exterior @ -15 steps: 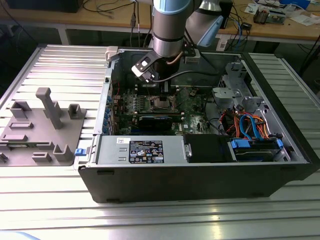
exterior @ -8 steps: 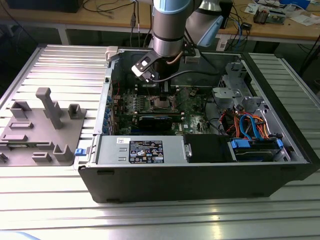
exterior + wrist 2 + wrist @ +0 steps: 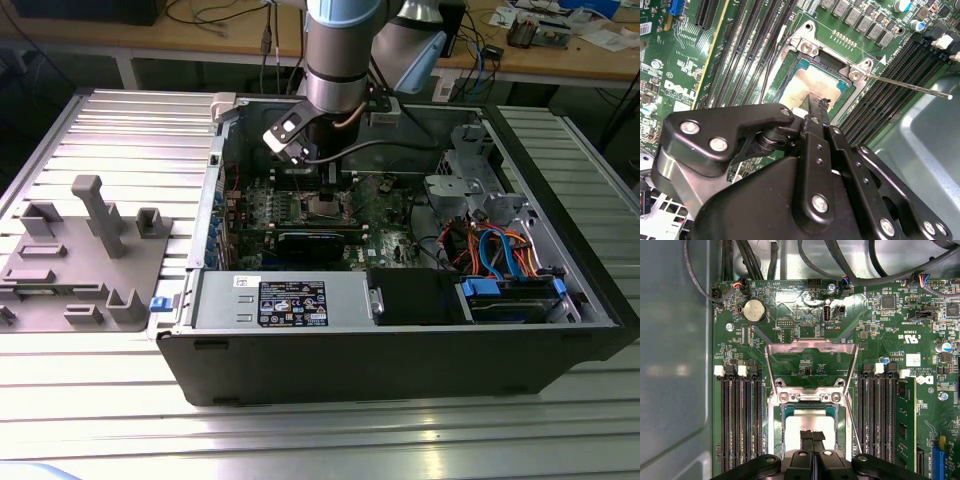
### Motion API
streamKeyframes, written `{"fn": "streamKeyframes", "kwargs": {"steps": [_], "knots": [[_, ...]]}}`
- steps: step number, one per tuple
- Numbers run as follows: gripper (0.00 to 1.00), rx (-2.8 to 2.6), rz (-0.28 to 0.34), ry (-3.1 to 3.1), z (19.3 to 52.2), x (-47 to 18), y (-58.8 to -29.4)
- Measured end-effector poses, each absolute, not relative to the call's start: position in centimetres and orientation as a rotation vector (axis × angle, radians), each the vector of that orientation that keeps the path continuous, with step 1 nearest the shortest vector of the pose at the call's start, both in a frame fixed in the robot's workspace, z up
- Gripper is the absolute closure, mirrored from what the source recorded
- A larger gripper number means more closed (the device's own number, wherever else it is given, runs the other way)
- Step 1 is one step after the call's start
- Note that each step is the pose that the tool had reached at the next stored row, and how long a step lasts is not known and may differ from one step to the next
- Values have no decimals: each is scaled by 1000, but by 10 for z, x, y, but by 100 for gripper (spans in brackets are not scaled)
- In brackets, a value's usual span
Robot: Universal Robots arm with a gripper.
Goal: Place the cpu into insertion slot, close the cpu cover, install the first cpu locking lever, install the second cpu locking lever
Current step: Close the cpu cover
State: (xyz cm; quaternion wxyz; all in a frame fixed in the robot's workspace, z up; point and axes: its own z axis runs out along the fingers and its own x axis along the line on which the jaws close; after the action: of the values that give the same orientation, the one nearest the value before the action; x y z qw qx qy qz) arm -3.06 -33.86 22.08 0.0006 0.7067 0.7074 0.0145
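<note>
The cpu (image 3: 810, 421) lies flat in the insertion slot (image 3: 776, 426), its dull silver top facing up; in the second wrist view the cpu (image 3: 812, 82) sits inside the slot's metal frame (image 3: 807, 47). The cpu cover (image 3: 812, 346) stands swung open, away from the slot. A thin locking lever (image 3: 910, 87) sticks out free beside the slot. My gripper (image 3: 812, 436) hangs just over the chip's near edge with its two fingers pressed together and nothing between them. In the exterior view the gripper (image 3: 325, 188) reaches down into the case above the slot (image 3: 322, 207).
Black memory slots (image 3: 740, 420) flank the socket on both sides, and one green memory card (image 3: 905, 420) stands in place. Cables (image 3: 840, 265) run along the board's far edge. The case wall (image 3: 675, 365) is close. A grey fixture (image 3: 85, 260) lies on the table at the exterior view's left.
</note>
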Motion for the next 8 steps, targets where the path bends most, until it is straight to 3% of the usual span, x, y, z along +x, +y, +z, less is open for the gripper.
{"fn": "streamKeyframes", "kwargs": {"steps": [8], "knots": [[89,2218,43,2221,231,-31,-339]]}}
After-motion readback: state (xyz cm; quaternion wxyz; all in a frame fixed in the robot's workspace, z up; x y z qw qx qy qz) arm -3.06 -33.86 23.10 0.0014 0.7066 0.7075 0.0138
